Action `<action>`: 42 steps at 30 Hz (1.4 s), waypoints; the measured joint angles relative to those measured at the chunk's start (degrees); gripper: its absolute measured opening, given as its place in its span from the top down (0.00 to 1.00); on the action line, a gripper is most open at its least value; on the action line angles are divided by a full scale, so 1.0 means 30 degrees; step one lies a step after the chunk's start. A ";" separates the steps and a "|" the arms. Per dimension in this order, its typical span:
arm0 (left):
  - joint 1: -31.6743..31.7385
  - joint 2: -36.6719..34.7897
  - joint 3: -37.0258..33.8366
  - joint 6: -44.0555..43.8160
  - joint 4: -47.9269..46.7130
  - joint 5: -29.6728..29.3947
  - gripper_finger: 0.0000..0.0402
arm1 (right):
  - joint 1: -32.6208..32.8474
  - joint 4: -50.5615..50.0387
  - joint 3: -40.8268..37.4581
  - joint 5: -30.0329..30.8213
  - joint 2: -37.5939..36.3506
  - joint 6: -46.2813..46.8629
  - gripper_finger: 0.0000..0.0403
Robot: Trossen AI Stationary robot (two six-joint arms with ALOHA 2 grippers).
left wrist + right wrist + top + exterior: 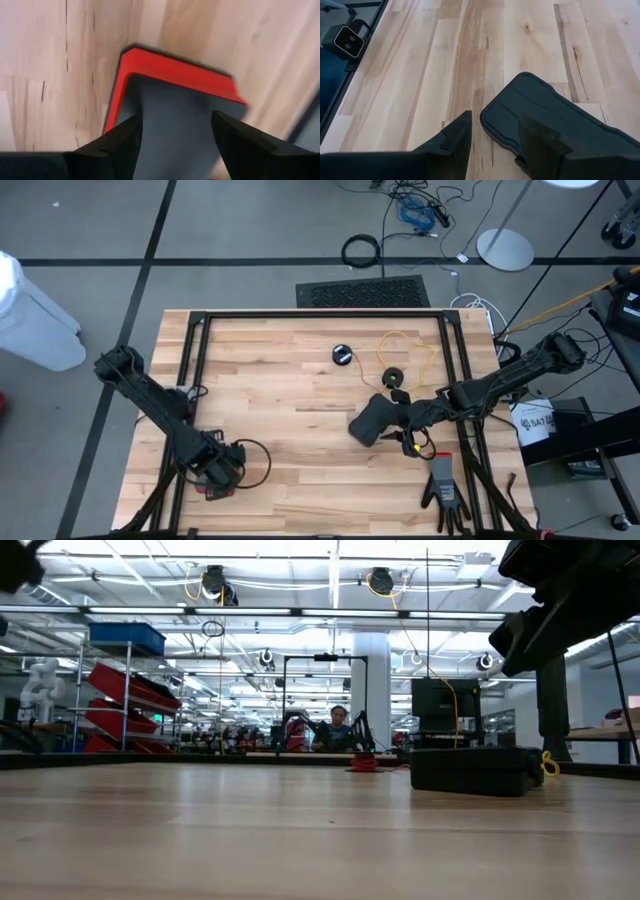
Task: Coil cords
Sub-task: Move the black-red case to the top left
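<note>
A thin yellow cord point(415, 350) lies in loose loops on the table's far right and runs to a small black reel point(393, 377). A second black reel point(343, 355) lies left of it. A bit of orange cord point(414, 447) runs between the two reels. My right gripper point(495, 116) stands open, slanting down over the edge of a dark grey case point(555, 125) that lies flat on the wood point(368, 420). At the near left, my left gripper point(176, 116) points down, open, above a flat grey thing with a red rim point(170, 67).
A black-and-grey glove point(445, 492) lies at the near right corner. Black frame rails point(195, 380) run along the table's left, far and right sides. A small camera point(347, 41) sits at the table's edge. Bare wood spans the middle point(280, 400).
</note>
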 joint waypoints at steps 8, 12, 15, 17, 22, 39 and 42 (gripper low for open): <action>0.0292 0.1986 -0.0653 0.2258 0.0061 -0.3136 0.39 | -0.0022 0.0168 0.0022 0.0007 0.0000 -0.0007 0.64; 0.1360 0.2655 -0.0624 0.4443 0.0190 -0.4841 0.39 | -0.0015 0.0282 0.0022 0.0007 -0.0007 -0.0015 0.64; 0.2548 0.2716 -0.0650 0.6043 0.0103 -0.6109 0.39 | -0.0022 0.0284 0.0022 0.0007 -0.0007 -0.0015 0.64; 0.3469 0.2733 -0.0671 0.6928 -0.0018 -0.7532 0.39 | -0.0022 0.0284 0.0022 0.0007 -0.0007 -0.0065 0.64; 0.5928 0.2782 -0.0719 0.8423 -0.0720 -1.1299 0.39 | -0.0015 0.0273 0.0022 0.0015 -0.0007 -0.0191 0.64; 1.0218 -0.0009 0.2593 1.2131 -0.1459 -0.8788 0.39 | -0.0022 0.0262 0.0022 0.0015 -0.0007 -0.0146 0.64; 0.9055 -0.0858 0.2633 1.1322 -0.0918 -0.6224 0.39 | -0.0017 0.0292 0.0022 0.0007 -0.0007 -0.0189 0.64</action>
